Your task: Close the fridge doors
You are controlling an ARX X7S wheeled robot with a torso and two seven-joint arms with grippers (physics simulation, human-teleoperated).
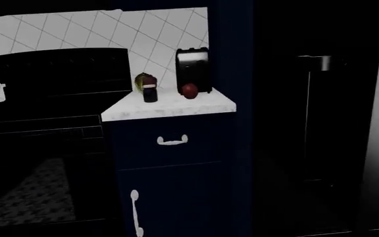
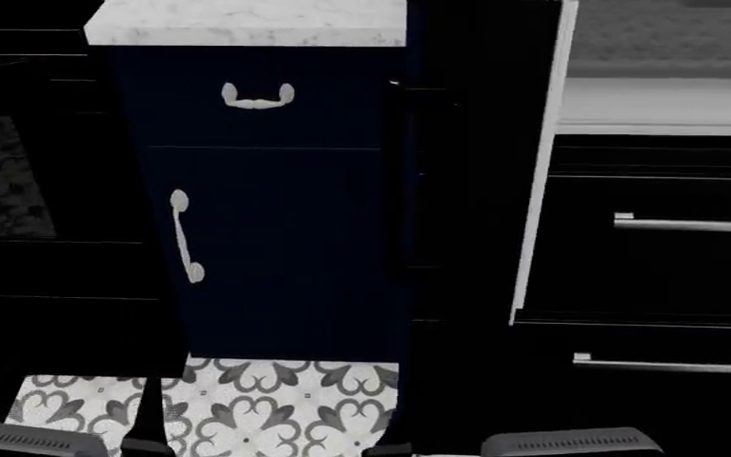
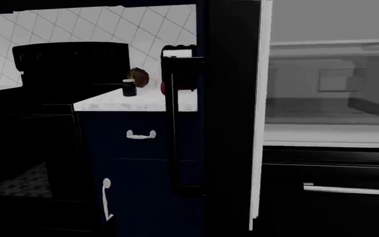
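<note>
Only the left claw shows its jaws clearly, in the head view. The head view catches grey ribbed claw parts with dark fingers at its lower edge, one low on the left (image 2: 23, 440) and one low on the right (image 2: 571, 442), but whether the right claw is spread or closed, or has hold of anything, cannot be told. No contact with a door is visible.

The fridge door (image 3: 232, 113) stands swung out, edge-on to the right wrist view, its white inner lining forming a pale strip on one side and its long vertical handle (image 3: 171, 123) on the other. In the head view the same door (image 2: 474, 190) rises between the navy cabinet (image 2: 277, 238) and the black drawers (image 2: 670, 257) with silver bar handles. The lit fridge interior (image 3: 331, 89) is exposed. The left wrist view shows a dark glossy panel (image 1: 321, 123); whether that is the second door cannot be told.

Risks, as judged:
- A push against the thin door edge could slip off, since the surface is narrow and glossy.
- An arm lying between door and fridge could be trapped on closing.
- A wide sweep could strike the cabinet or the worktop (image 1: 170, 106), which carries a toaster (image 1: 193, 69), a red fruit (image 1: 189, 91) and a small bottle (image 1: 150, 91).
- The dark scene makes judging range difficult.
</note>
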